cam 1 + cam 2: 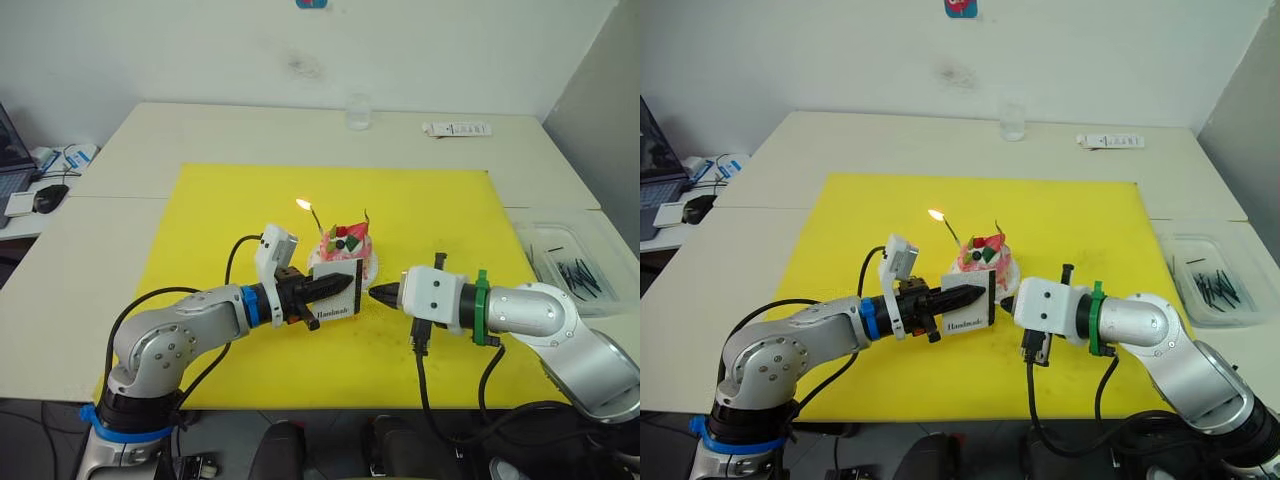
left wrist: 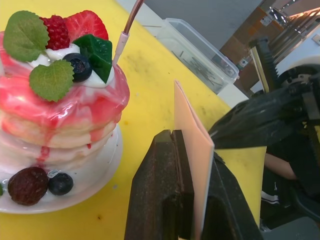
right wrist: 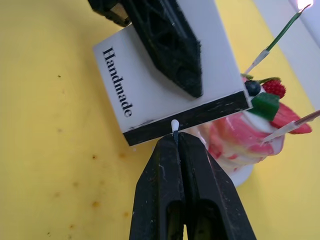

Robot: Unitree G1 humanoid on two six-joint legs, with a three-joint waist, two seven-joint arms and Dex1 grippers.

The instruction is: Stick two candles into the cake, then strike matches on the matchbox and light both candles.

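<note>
Left gripper (image 1: 345, 284) has its jaws clamped on the matchbox (image 3: 170, 80), black strip facing the right gripper (image 3: 176, 145), whose jaws pinch a match (image 3: 175, 126), seemingly touching the strip, beside the cake (image 1: 346, 246).

Pink layered cake (image 1: 345, 246) on small white plate, topped with strawberry, berries, green leaves. Green candle (image 3: 274, 42) stuck in, leaning, lit at tip; pinkish-tan candle (image 2: 128, 26) stuck in, unlit. White "Handmade" matchbox (image 3: 165, 75) held on edge just beside cake, black strip touching pale head of match (image 3: 175, 126).
</note>
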